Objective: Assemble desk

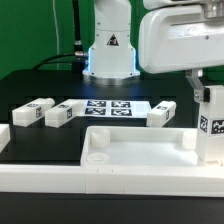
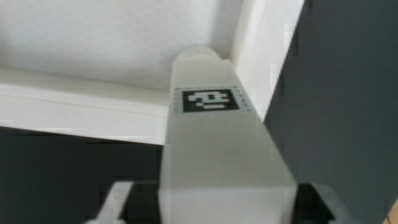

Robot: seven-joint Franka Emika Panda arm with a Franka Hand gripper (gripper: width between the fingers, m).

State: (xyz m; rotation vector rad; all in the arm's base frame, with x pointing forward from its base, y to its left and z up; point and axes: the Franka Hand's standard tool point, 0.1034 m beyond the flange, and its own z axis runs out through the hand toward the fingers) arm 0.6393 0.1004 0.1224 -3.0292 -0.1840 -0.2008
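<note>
The white desk top, a rimmed tray, lies near the front of the black table. My gripper is shut on a white tagged leg and holds it upright at the top's end on the exterior view's right. In the wrist view the leg runs out from between my fingers, and its far tip sits at a corner of the desk top; I cannot tell whether they touch. Three more legs lie behind the top: two on the exterior view's left and one on its right.
The marker board lies flat between the loose legs, in front of the robot base. A long white border rail runs along the front edge of the table.
</note>
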